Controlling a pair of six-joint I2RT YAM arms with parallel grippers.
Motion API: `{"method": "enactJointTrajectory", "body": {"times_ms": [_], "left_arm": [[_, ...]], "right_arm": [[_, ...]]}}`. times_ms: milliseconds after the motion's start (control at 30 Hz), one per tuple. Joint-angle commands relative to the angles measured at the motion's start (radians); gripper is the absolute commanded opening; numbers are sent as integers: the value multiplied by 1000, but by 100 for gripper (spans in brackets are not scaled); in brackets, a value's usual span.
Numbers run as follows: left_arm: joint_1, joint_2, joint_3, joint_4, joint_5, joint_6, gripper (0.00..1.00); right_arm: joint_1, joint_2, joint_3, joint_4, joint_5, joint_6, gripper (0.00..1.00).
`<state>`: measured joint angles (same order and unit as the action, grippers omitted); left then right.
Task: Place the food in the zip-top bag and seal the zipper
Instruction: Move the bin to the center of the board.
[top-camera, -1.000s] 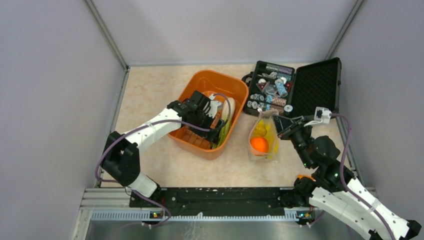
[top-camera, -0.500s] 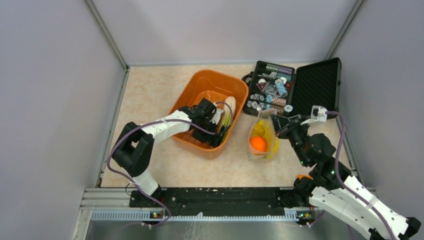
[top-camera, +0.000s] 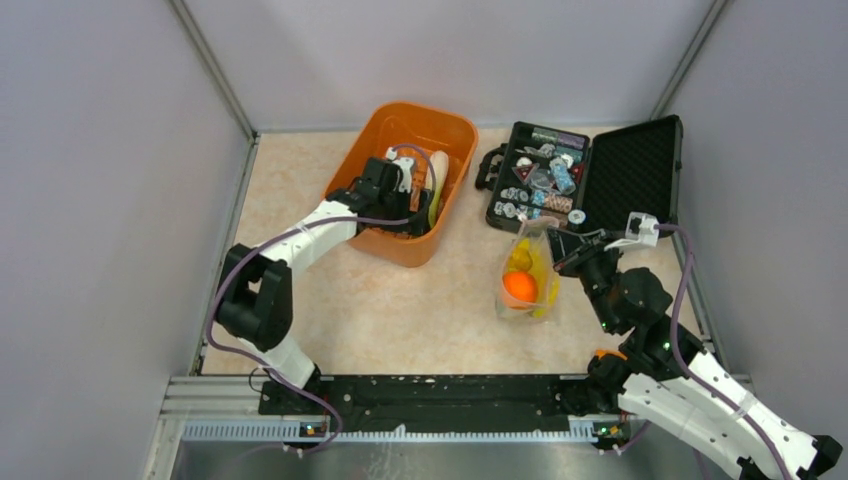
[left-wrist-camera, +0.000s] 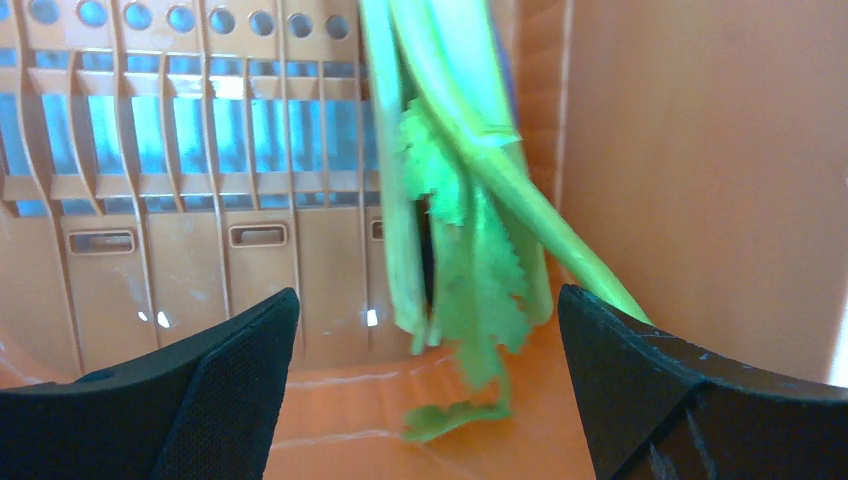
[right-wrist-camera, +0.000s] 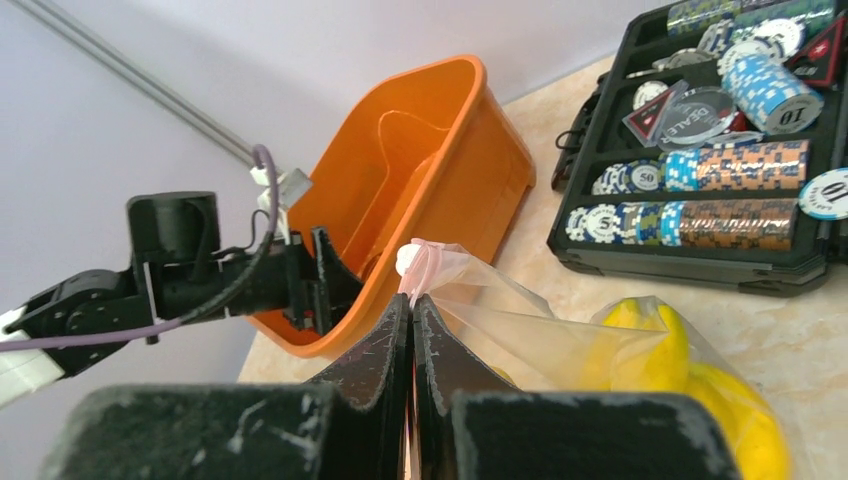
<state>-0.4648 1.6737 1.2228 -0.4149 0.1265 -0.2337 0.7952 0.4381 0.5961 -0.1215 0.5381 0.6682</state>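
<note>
My left gripper is open inside the orange slotted basket. In the left wrist view its jaws stand wide apart around green stalks that lie on the basket floor, not touching them. My right gripper is shut on the pinkish zipper strip at the mouth of the clear zip-top bag and holds it up. The bag holds a round orange and yellow bananas. The eggplant is hidden.
An open black case with poker chips lies at the back right, just behind the bag. The basket stands at the back centre-left. Grey walls close in the table on three sides.
The orange basket has slid and turned toward the back left with my left gripper inside it. My right gripper has kept hold of the bag, nearly still.
</note>
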Motion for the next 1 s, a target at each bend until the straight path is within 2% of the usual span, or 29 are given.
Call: {"method": "enactJointTrajectory", "body": {"times_ms": [0, 100, 267, 400, 500, 567, 667, 733, 833, 900, 967], "left_arm": [[-11, -56, -4, 36, 43, -12, 96], [-11, -93, -99, 110, 72, -15, 96], [-38, -96, -152, 74, 312, 9, 87], [-169, -218, -263, 74, 364, 27, 87], [-289, -320, -339, 65, 376, -18, 89], [-309, -382, -366, 34, 415, -41, 89], [-310, -497, -357, -52, 357, -42, 93], [-308, -577, -348, -70, 241, -53, 98], [-292, -657, -328, -42, 55, -48, 99], [-253, -668, -309, -2, 35, -32, 99], [-188, -639, -280, 35, 72, -24, 99]], "right_arm": [[-6, 3, 16, 18, 67, -40, 0], [-6, 15, 20, 16, 72, -55, 0], [-6, 36, 33, 19, 62, -70, 0], [-6, 31, 38, 9, 53, -64, 0], [-7, 19, 29, 5, 54, -56, 0], [-6, 17, 26, -3, 59, -54, 0], [-6, 18, 28, -23, 97, -63, 0], [-6, 20, 26, -24, 121, -82, 0], [-7, 20, 10, 23, 174, -157, 0], [-5, 17, -3, 63, 219, -217, 0], [-6, 13, -20, 113, 261, -297, 0]]}}
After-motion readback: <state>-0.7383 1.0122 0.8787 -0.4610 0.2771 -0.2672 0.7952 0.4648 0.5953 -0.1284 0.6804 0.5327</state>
